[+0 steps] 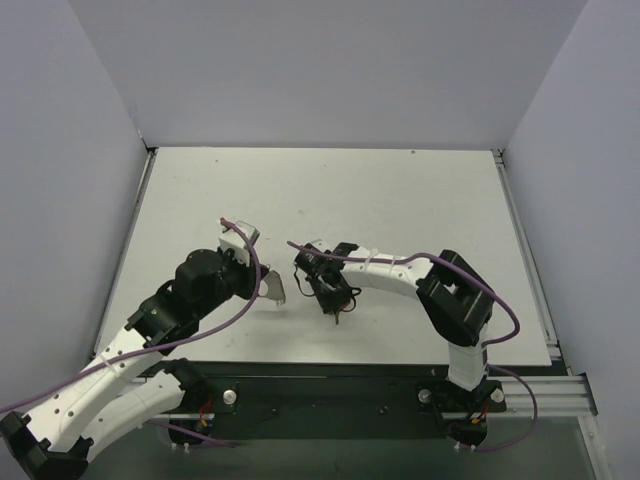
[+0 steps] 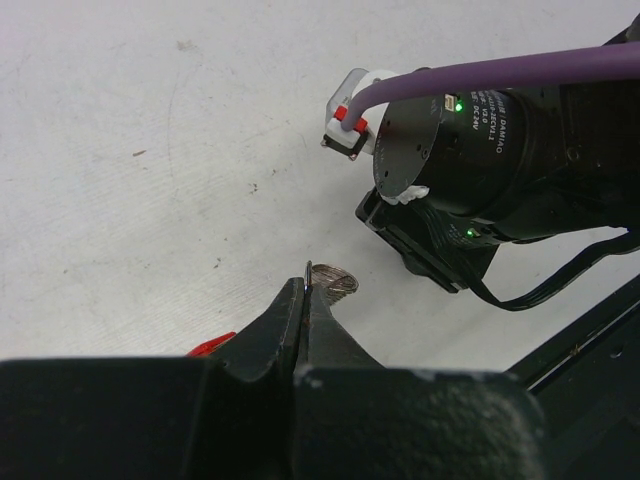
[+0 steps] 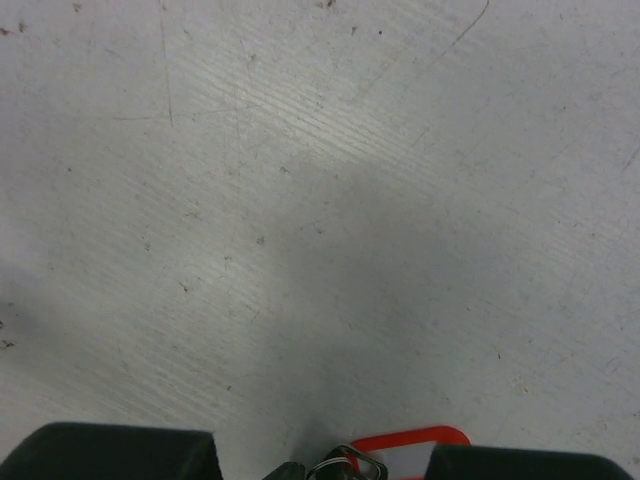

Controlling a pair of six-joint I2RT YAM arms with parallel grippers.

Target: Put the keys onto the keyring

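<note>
Table (image 1: 350, 190) scuffed white, grey walls (image 1: 300, 60) | left hand (image 2: 305, 285) pinches key (image 2: 335, 280) | right hand (image 1: 336, 304) unclear

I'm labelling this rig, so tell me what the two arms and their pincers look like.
The left arm and right arm have white links and black joints, each trailing a purple cable. The left pincer has black tapered fingers. Green lights glow on the right arm's motor.

key (image 2: 338, 280) in left end effector (image 2: 306, 290), keyring (image 3: 410, 438) at right end effector (image 1: 338, 310), side by side
</note>
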